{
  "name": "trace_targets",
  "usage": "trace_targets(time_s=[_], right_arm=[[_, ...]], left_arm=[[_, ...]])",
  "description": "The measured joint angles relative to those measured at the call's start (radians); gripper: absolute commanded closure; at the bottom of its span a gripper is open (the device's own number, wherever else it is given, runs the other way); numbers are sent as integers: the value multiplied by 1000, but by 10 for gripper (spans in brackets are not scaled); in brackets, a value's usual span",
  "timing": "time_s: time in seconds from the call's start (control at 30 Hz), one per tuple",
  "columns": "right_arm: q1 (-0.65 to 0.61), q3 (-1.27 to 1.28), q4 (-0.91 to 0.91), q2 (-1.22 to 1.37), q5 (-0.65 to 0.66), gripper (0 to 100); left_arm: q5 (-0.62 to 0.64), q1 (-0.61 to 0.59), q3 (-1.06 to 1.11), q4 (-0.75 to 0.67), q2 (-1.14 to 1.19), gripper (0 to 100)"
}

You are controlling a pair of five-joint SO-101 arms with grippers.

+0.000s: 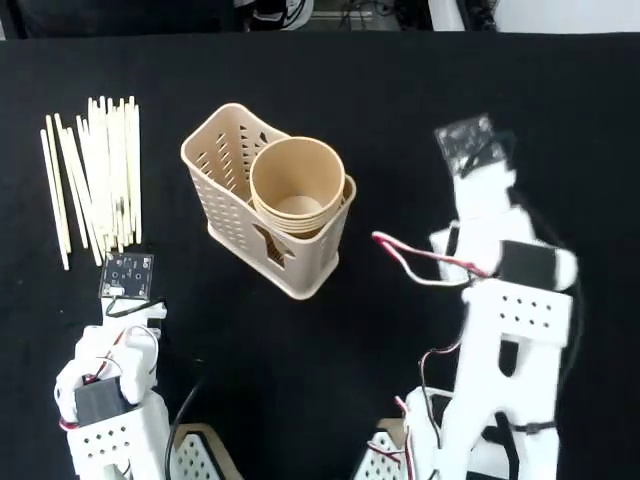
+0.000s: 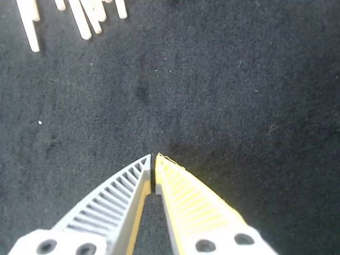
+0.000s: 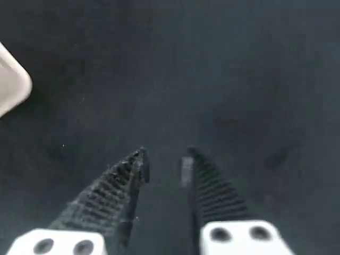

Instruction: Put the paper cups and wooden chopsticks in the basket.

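A bundle of wooden chopsticks (image 1: pixel 95 175) lies loose on the black table at the far left. The beige slotted basket (image 1: pixel 232 222) stands mid-table with stacked paper cups (image 1: pixel 297 185) inside one end. My left gripper (image 2: pixel 154 157) is shut on nothing, low over bare table, with chopstick ends (image 2: pixel 79 21) a short way ahead of it. The left arm (image 1: pixel 112 385) sits at the near left, just below the chopsticks. My right gripper (image 3: pixel 164 159) is slightly open and holds nothing. It hovers over bare table to the right of the basket, whose corner (image 3: pixel 10 85) shows nearby.
The right arm (image 1: pixel 505 300) stands at the near right, and its red and white cable (image 1: pixel 410 262) loops towards the basket. A black cloth (image 1: pixel 400 90) covers the table. Open table lies between the two arms in front of the basket.
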Motion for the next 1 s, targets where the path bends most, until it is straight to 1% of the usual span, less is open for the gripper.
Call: trace_targets(time_s=[0.17,0.27,0.37,0.57,0.63,0.7,0.8,0.9,1.0], right_arm=[[2,161,-213,0,-132,984],[-14,226,-307,0,-204,984],[-12,293,-388,0,-239,984],[-23,431,-565,0,-247,984],[-23,446,-589,0,-247,984],[-23,453,-600,0,-247,984],[-23,454,-601,0,-247,984],[-23,454,-609,0,-247,984],[-23,454,-611,0,-247,984]], left_arm=[[0,0,0,0,0,967],[0,0,0,0,0,967],[0,0,0,0,0,967],[0,-2,0,0,0,963],[-8,-2,0,-8,0,963],[-54,-3,-12,-38,0,963],[-98,-32,-98,-48,0,960],[-81,-121,-229,-78,2,895],[-18,-186,-351,-115,71,834]])
